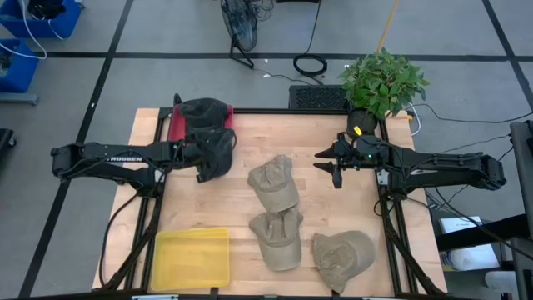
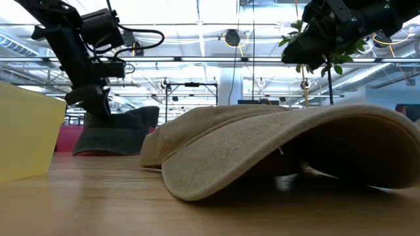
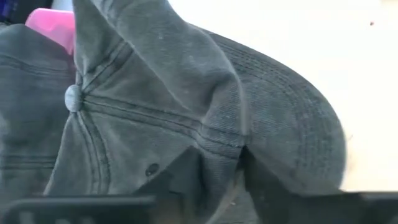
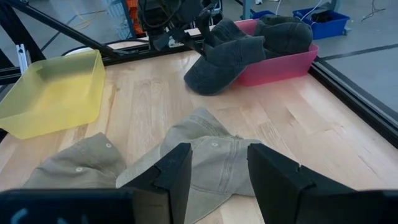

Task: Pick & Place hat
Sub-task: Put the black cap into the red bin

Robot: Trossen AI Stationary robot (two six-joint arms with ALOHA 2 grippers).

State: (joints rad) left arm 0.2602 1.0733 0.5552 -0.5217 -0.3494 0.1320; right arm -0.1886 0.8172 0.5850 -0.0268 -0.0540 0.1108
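A dark grey cap (image 1: pixel 218 155) sits in my left gripper (image 1: pixel 198 158), just in front of the pink bin (image 1: pixel 177 125), which holds another dark cap (image 1: pixel 204 111). In the left wrist view the held cap (image 3: pixel 186 99) fills the picture, with its top button (image 3: pixel 73 98) showing. Three tan caps lie on the wood: one mid-table (image 1: pixel 273 183), one nearer (image 1: pixel 279 240), and one at the near right (image 1: pixel 343 254). My right gripper (image 1: pixel 333 167) hovers open above the table, right of the mid-table tan cap (image 4: pixel 211 152), and touches nothing. My left gripper (image 3: pixel 221 158) is shut on the dark grey cap's crown, pinching a raised fold of cloth (image 3: pixel 217 146) between its two fingers. It comes from the table's left, slanting down. The cap hangs tilted, its low edge (image 4: pixel 202 84) at the table beside the pink bin (image 4: pixel 280 62).
A yellow tray (image 1: pixel 191 257) stands at the near left corner. A potted plant (image 1: pixel 383 79) stands at the far right corner, behind my right arm. Bare wood lies between the pink bin and the tan caps, and along the table's far edge.
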